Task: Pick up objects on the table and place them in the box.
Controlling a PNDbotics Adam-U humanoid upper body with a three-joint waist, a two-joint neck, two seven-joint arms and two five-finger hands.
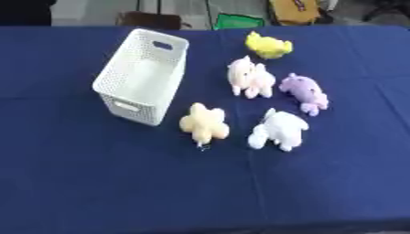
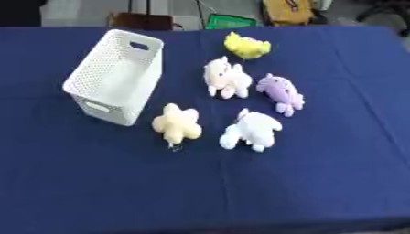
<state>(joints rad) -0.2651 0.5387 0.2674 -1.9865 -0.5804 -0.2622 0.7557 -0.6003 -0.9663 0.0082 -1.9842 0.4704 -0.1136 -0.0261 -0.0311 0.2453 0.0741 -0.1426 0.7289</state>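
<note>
A white perforated box [image 1: 140, 77] stands on the blue tablecloth [image 1: 120, 183], left of centre, its open top turned towards the camera and nothing visible inside it; five soft toys lie to its right, none yet packed. A pale yellow star-shaped plush [image 1: 205, 124] sits just beside the box's near corner; a white plush [image 1: 278, 130] lies near it on the right; a pink-and-white plush [image 1: 250, 77] and a purple plush [image 1: 304, 93] lie side by side farther back, near each other but seemingly apart; a bright yellow plush [image 1: 268, 45] lies farthest back. Neither of the robot's hands shows in either view, so how their fingers stand cannot be told; the task appears not yet begun. The risks ahead are a matter of judgement: the star toy lies so near the box that a hand coming down on it could nudge the light container askew; the pink and purple toys lie near enough that fingers closing on one may drag the other; soft bodies may slip from a shallow hold and drop short of the rim, or catch on it.
</note>
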